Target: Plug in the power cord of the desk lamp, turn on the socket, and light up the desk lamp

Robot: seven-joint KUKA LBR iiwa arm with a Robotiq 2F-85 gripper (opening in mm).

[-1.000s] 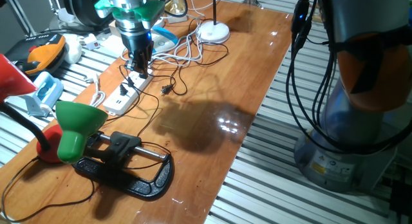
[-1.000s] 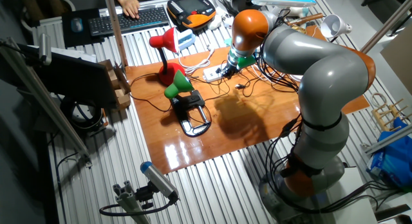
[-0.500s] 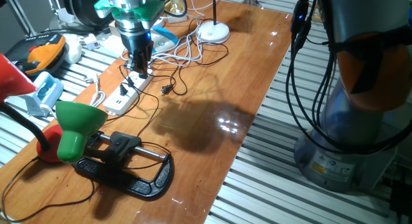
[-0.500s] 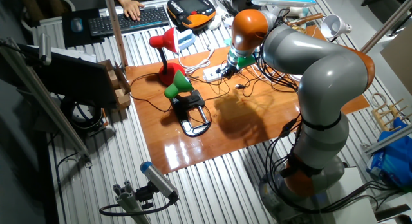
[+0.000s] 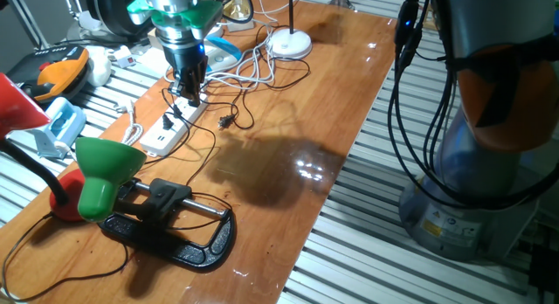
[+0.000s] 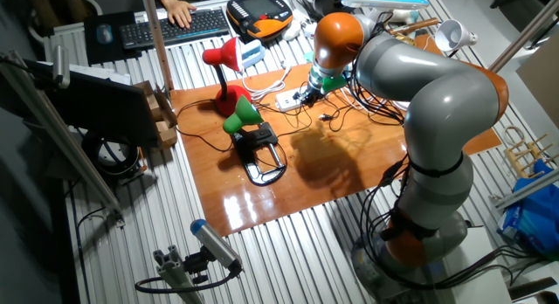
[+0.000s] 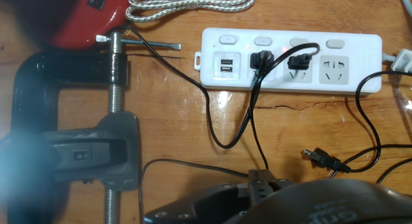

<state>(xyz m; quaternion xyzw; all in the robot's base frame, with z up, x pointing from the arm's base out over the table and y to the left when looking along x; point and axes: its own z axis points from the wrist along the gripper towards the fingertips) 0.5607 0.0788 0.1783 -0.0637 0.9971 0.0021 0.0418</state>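
The gripper (image 5: 189, 88) sits well above the table, near the socket (image 5: 172, 127). Its jaws are shut, and they do not touch it.

the arm (image 6: 437, 103) is built of thick rounded silver-grey links with orange bands at the joints, one orange cap near the wrist and another at the base, and black cables hang in loops down its side. its wrist ends in a glowing green ring (image 5: 179, 14) above a narrow black gripper (image 5: 188, 87) lit with a small blue light. the base (image 5: 454, 212) is a grey drum with a yellow warning sticker, and in the hand view the gripper's dark metal body fills the lower edge.
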